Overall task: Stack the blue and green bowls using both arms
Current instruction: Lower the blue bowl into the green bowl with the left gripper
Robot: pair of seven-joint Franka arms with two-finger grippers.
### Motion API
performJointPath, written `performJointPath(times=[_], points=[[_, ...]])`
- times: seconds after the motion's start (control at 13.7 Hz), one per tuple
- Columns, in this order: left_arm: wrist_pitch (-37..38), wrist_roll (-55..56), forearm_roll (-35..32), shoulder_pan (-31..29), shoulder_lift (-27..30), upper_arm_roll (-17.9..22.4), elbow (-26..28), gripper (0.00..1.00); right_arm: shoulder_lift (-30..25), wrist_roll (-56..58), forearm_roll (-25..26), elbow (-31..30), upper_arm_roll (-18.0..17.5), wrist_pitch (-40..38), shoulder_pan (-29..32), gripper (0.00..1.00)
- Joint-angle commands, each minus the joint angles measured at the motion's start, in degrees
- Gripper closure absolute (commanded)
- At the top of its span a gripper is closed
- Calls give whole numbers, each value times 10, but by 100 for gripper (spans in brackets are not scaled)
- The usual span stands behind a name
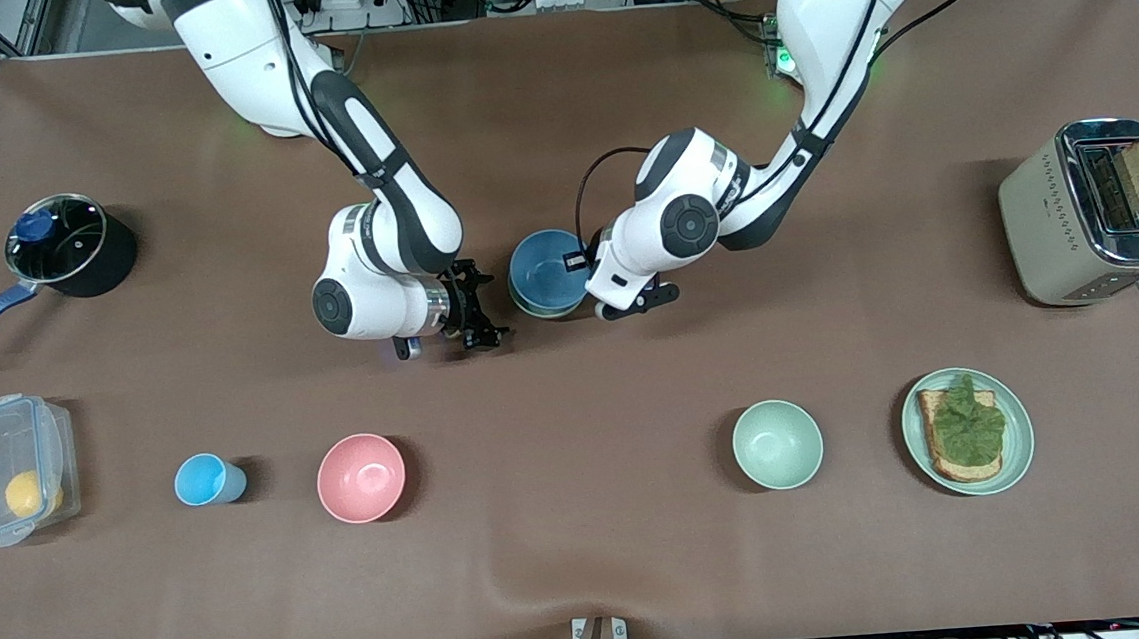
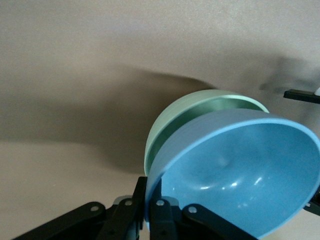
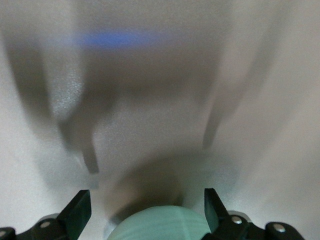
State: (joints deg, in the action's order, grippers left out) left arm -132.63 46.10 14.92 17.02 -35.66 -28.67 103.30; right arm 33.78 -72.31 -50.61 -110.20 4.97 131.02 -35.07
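Blue bowl nests in the green bowl mid-table, its rim pinched by the left gripper; beside the stack, the right gripper hangs wide open.

Blue bowl nested in green bowl.

Even overhead light, soft shadows beside objects; right wrist view blurred, streaky shadows.

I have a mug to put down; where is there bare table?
Bare cloth lies between the pink bowl and mint-green bowl, and between pot and right arm. It is crowded round the blue bowl, where both end effectors sit.
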Motion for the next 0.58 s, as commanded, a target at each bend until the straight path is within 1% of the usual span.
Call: performJointPath(times=[0.0,0.15,0.22,0.29,0.36,0.51], points=[[2,18,-14,20,-14,13,-20,100,8,17,-17,7,-3,2,3,0],[2,18,-14,31,-17,23,-22,100,8,18,-18,7,-3,2,3,0],[2,18,-15,32,-19,26,-25,77,8,18,-18,7,-3,2,3,0],[2,17,-23,33,-20,26,-26,7,8,18,-17,7,-3,2,3,0],[3,25,-35,43,-17,26,-27,0,8,18,-18,7,-3,2,3,0],[3,67,-38,48,-12,26,-27,0,8,17,-17,7,-3,3,2,0]])
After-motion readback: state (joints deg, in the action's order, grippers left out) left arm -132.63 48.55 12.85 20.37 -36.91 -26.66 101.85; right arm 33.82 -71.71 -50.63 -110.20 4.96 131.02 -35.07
